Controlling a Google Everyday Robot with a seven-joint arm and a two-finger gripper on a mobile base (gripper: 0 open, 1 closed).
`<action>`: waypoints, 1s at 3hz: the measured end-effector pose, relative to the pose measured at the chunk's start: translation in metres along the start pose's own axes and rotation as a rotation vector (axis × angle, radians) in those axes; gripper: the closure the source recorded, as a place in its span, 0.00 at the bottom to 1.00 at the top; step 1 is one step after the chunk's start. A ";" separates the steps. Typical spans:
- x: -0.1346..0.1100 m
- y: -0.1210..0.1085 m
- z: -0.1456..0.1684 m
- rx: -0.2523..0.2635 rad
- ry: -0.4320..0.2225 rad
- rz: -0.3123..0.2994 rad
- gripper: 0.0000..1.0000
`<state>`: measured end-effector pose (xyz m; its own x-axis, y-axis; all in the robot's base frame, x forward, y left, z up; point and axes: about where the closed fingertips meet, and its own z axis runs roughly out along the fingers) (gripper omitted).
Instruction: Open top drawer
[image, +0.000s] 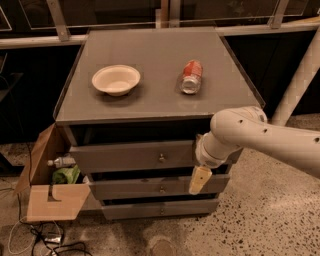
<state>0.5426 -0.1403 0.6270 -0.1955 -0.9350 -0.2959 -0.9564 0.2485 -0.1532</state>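
Note:
The top drawer (125, 156) is the widest grey front of three in the cabinet, with a small brass knob (161, 158) at its centre. It stands pulled out a little, with a dark gap above it under the cabinet top. My gripper (199, 180) hangs from the white arm at the drawer's right end, its tan fingers pointing down over the middle drawer (150, 187). It is to the right of the knob and apart from it.
A cream bowl (116, 79) and a red can (191, 76) lying on its side are on the cabinet top (155, 55). An open cardboard box (50, 195) with a bottle and green bag stands at the cabinet's left. Cables lie on the floor.

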 end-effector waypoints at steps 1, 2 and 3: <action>-0.001 0.000 -0.002 -0.001 0.000 0.001 0.00; -0.001 0.005 -0.002 -0.015 0.002 0.008 0.00; -0.002 0.004 -0.004 -0.015 0.002 0.008 0.17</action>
<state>0.5381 -0.1385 0.6311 -0.2036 -0.9334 -0.2955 -0.9581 0.2521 -0.1362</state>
